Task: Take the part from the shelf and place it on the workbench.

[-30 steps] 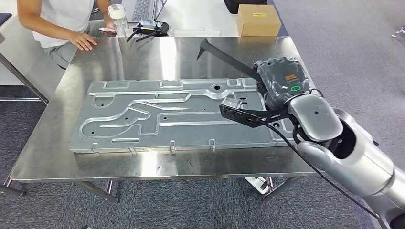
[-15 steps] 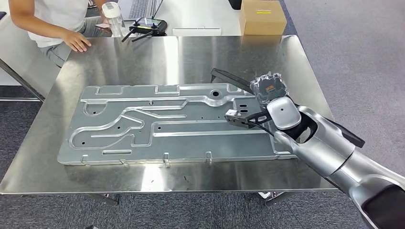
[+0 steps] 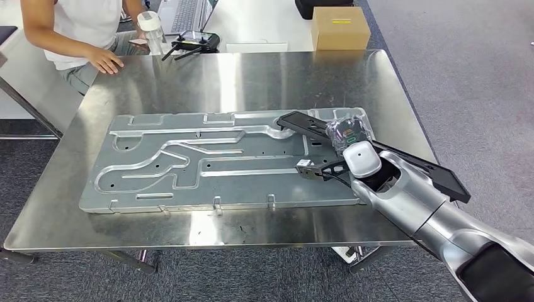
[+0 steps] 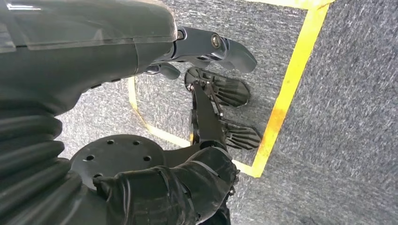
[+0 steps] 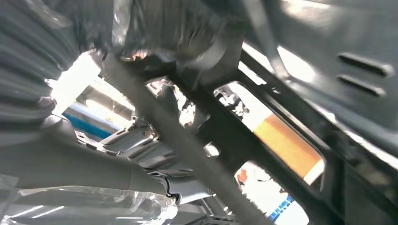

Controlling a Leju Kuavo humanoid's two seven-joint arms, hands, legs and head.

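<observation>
At the lower right of the head view, the silver right arm (image 3: 434,217) is seen reaching up and left over the steel workbench (image 3: 252,75). Its right hand (image 3: 347,133), wrapped in clear plastic, is closed around a long black part (image 3: 412,165). The part runs from right of centre down toward the lower right edge of the frame, over the right end of the bench; its upper left end lies over the corner of a large grey stamped metal plate (image 3: 208,160), though whether it is touching the plate cannot be told. In the blurred right wrist view, the black part (image 5: 291,140) is seen close up, crossing the frame with an orange patch behind its openings; the fingers there are too smeared to make out.

In the left wrist view, the left hand (image 4: 187,51) is seen hanging over grey carpet marked with yellow tape (image 4: 286,89); nothing is seen in its grasp, and its thumb and fingers are apart.

The plate fills the middle of the bench. At the upper left, a person's hand (image 3: 106,60) is rested on the bench edge, with a clear bottle (image 3: 152,25) and a black controller (image 3: 196,43) just beyond. A cardboard box (image 3: 340,27) is seen at the top centre right.
</observation>
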